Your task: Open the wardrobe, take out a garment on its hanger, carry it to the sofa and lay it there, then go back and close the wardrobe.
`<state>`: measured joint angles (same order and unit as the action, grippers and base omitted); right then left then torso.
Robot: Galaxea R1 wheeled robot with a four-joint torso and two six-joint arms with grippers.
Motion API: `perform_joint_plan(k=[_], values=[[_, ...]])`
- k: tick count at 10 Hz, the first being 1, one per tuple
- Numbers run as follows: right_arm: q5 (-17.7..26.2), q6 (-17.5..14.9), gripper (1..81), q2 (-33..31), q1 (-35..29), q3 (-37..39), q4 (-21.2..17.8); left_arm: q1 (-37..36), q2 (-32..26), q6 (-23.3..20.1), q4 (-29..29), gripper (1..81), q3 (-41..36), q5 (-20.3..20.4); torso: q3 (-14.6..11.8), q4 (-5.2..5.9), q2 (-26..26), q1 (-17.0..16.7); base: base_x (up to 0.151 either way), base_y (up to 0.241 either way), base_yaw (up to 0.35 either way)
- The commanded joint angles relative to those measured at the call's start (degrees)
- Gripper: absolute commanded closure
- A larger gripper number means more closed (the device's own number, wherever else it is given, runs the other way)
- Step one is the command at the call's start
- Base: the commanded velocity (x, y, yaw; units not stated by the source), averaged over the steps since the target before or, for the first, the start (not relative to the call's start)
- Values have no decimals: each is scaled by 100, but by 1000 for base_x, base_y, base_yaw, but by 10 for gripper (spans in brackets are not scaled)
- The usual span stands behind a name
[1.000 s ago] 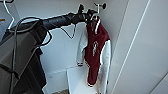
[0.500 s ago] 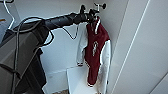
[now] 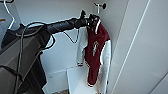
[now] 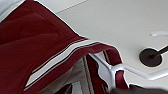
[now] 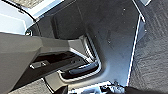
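The wardrobe stands open, and I look into its white inside. The garment, a dark red jacket with white sleeves, hangs straight down from the rail, and my open left gripper sits at the neck of the hanger. In the left wrist view the white hanger runs under the jacket's striped collar, and its hook curves near the rail's round black fitting. The right wrist view looks down on my own dark base and grey carpet.
A dark grey T-shirt on another white hanger hangs at the left, partly behind my arm. The open white door stands close on the right. A white shelf block lies under the jacket.
My left gripper has sunk a little below the rail's end fitting. The jacket still hangs from the rail.
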<state>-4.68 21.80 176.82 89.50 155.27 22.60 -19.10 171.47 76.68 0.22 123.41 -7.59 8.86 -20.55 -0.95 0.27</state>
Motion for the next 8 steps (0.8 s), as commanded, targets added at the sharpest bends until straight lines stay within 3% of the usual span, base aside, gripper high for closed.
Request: perform_joint_plan(k=[1, 5, 8], values=[[301, 9, 10, 40, -147, -7, -54, -1126, 124, 23, -14, 10, 9, 255, 0, 0, 0, 0, 0, 0, 0], [310, 9, 10, 39, -138, 2, -54, -985, 204, 23, 92, 10, -9, 1241, 0, 0, 0, 0, 0, 0, 0], [327, 0, 10, 92, -121, 2, -132, -863, 300, 31, 312, 10, 34, 1717, 0, 0, 0, 0, 0, 0, 0]])
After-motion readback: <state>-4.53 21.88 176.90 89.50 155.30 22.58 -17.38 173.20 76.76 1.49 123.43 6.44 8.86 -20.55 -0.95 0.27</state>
